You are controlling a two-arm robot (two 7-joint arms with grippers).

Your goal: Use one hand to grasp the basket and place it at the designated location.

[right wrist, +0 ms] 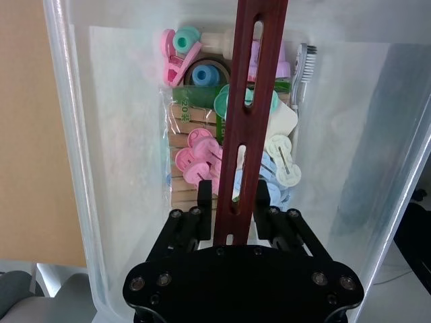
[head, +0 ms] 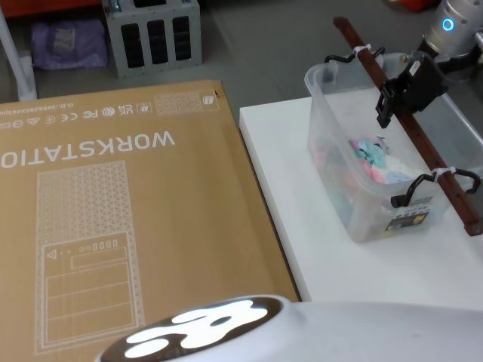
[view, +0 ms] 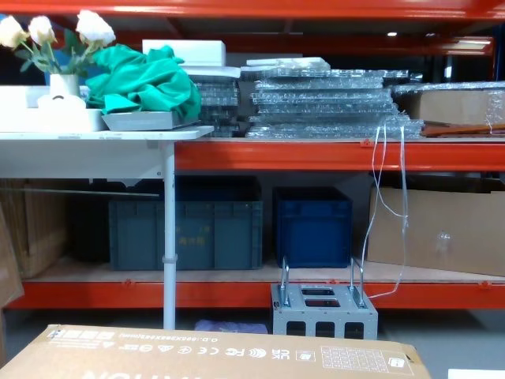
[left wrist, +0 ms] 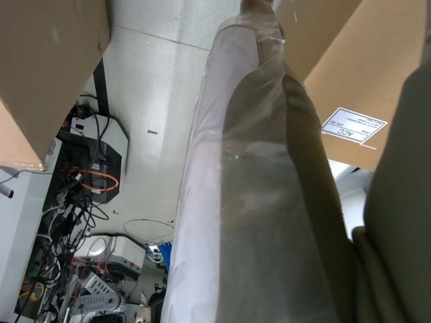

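Note:
The basket point(head: 337, 154) is a clear frosted bin on the right part of the white table point(head: 294, 219). A long reddish-brown bar handle point(head: 426, 147), tied on with white zip ties, runs over it. My right gripper point(head: 391, 104) reaches in from the far right and sits on the bar near its middle. In the right wrist view the right gripper point(right wrist: 234, 195) has one black finger point(right wrist: 204, 196) pressed on each side of the handle point(right wrist: 250, 81). The basket point(right wrist: 74, 155) below holds several coloured clips and a toothbrush. I cannot tell whether it rests on the table or hangs just above it.
A big cardboard box point(head: 113, 211) printed WORKSTATION lies left of the table, touching its edge. A grey metal frame point(head: 155, 34) stands on the floor beyond. Blue crates point(view: 312, 225) sit on the red shelving ahead.

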